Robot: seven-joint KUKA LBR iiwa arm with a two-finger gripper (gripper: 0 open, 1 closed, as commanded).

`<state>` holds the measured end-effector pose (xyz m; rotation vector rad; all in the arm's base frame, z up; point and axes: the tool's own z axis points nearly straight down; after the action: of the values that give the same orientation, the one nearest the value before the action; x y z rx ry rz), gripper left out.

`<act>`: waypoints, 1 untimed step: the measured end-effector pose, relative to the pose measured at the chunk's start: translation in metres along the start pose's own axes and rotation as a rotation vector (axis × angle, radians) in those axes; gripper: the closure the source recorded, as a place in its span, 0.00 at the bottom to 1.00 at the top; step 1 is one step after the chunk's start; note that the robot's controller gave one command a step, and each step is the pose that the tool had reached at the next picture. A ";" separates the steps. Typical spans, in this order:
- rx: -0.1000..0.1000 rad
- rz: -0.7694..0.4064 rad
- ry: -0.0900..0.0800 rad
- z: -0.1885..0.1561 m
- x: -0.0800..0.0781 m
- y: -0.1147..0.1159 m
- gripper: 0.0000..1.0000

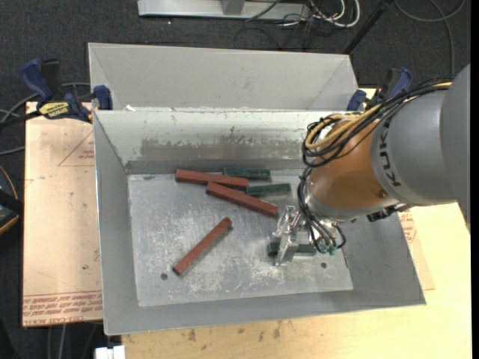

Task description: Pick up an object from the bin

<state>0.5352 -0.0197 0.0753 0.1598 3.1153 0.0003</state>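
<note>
While the tool (283,245) sits low in the bin (112,223), clenched or released cannot be told. Nearest red-brown bar (241,199) lies up-left, lengthwise toward it.

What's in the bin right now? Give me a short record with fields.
container: grey metal bin
robot: claw low over the bin floor, right side, toward the front
held: cannot tell
front left: lone red-brown bar, lying diagonally, apart from the rest
back middle: upper red-brown bar and lower red-brown bar, close together
near back wall: dark green bar and second dark green bar, beside the red-brown pair
</note>
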 end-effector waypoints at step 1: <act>0.000 0.000 0.002 -0.001 0.000 0.000 1.00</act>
<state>0.5356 -0.0197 0.0759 0.1596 3.1172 0.0003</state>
